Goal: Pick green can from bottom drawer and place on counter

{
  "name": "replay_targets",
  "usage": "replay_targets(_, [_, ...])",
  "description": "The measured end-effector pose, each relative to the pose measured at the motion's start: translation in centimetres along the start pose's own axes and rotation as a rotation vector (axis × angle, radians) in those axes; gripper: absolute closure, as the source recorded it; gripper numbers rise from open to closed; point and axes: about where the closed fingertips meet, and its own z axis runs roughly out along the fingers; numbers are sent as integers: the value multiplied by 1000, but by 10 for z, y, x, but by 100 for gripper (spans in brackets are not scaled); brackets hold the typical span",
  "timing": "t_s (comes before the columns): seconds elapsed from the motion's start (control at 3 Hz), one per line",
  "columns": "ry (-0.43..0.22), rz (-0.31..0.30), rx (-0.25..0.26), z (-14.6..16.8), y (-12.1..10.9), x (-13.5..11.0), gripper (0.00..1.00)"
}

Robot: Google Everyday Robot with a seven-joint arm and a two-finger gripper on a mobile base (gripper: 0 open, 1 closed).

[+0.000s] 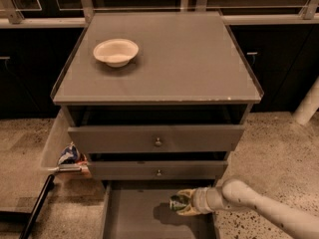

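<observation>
Camera view. The claw point(182, 203) reaches in from the right, low over the right part of the bottom drawer point(134, 218). Its two pale fingers bracket the green can point(175, 201) and appear to be pinching it. The can projects left from the claw tip; I cannot tell its long axis. A shadow beneath suggests it is off the drawer floor. The counter point(169, 63) lies above and farther back. A white bowl point(115, 51) sits far left on that surface.

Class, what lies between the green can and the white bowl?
In the camera view: the middle drawer front, top drawer front, then bare counter up to the white bowl. The pincer holds the green can in the bottom drawer.
</observation>
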Motion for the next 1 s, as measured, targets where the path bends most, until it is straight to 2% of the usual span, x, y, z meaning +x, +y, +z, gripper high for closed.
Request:
replay_targets(0.33, [28,-67,30,-49,-25,-34,100])
replay_targets(0.67, [38,-83,40,-58,-33,-39,100])
replay_targets(1.0, [26,-84,45,-63,-29,-42,100])
